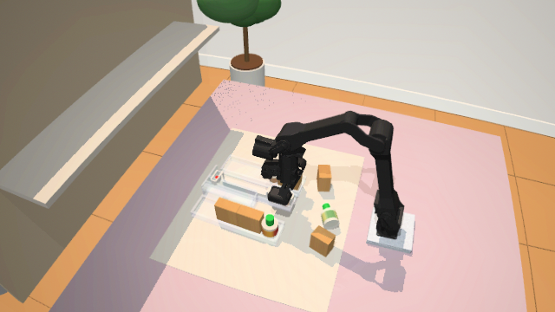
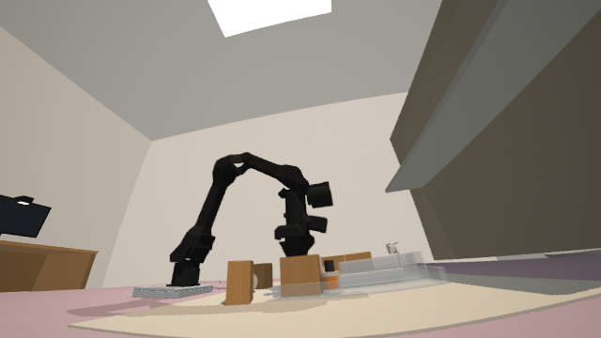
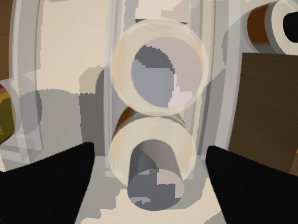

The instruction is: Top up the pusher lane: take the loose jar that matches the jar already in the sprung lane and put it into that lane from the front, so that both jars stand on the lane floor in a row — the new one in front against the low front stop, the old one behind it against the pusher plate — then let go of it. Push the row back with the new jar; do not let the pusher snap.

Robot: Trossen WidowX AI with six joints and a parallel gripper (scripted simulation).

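My gripper (image 3: 150, 153) is open. Its two black fingers stand on either side of the front jar (image 3: 156, 191), with a gap on each side. This jar has a pale shoulder, a grey-looking cap and a strip of orange-brown label. Right behind it in the clear-walled lane (image 3: 215, 85) is the rear jar (image 3: 172, 57), pale with a wide round grey cap. The two look in line and touching or nearly so. Whether the front jar stands fully flat, and its contact with the front stop, I cannot tell. The arm hides both jars in the top view.
A green-capped jar (image 1: 270, 226) and wooden blocks (image 1: 238, 214) fill one neighbouring lane. A wooden block (image 3: 265, 115) (image 2: 300, 274) and a black-capped jar (image 3: 260, 26) (image 2: 331, 280) are on the other side. A green-labelled jar (image 1: 329, 217) and wooden blocks (image 1: 323, 178) (image 1: 322, 241) stand nearer the arm's base.
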